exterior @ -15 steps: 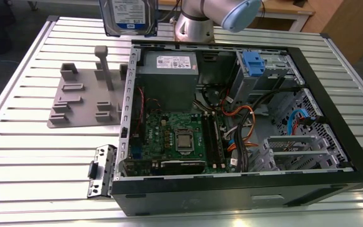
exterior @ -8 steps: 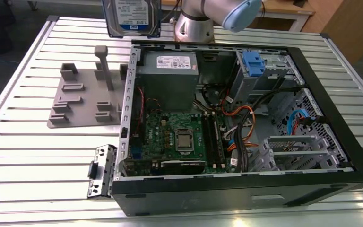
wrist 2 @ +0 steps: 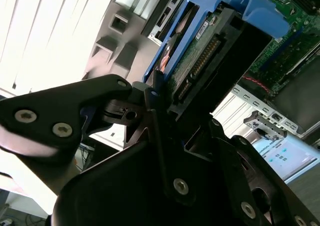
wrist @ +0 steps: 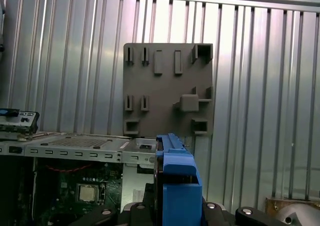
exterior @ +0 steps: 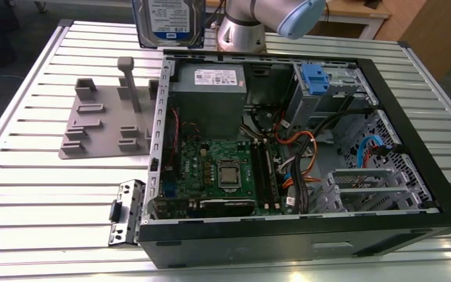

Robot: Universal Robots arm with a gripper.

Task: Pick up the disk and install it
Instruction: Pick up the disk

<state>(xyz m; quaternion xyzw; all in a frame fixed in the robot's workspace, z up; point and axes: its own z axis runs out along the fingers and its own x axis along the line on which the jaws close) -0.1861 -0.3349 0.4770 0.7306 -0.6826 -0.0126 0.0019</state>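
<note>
The disk (exterior: 169,23), a silver hard drive with a white-and-blue label in a blue carrier, hangs upright in the air above the far edge of the table, behind the open computer case (exterior: 413,176). The arm (exterior: 261,17) rises just to its right in the exterior view. In the second wrist view my gripper (wrist 2: 167,104) is shut on the disk (wrist 2: 200,51), its black fingers (wrist 2: 152,94) clamping the connector end. In the first wrist view the disk's blue carrier (wrist: 177,186) stands edge-on between the fingers (wrist: 102,215).
A grey fixture plate (exterior: 108,126) with slots and an upright post lies at the exterior view's left of the case. Inside the case sit a grey power supply box (exterior: 208,97), a green motherboard (exterior: 218,173), cables, and a drive bay with a blue latch (exterior: 313,76). A black bracket (exterior: 125,212) lies near the case's front corner.
</note>
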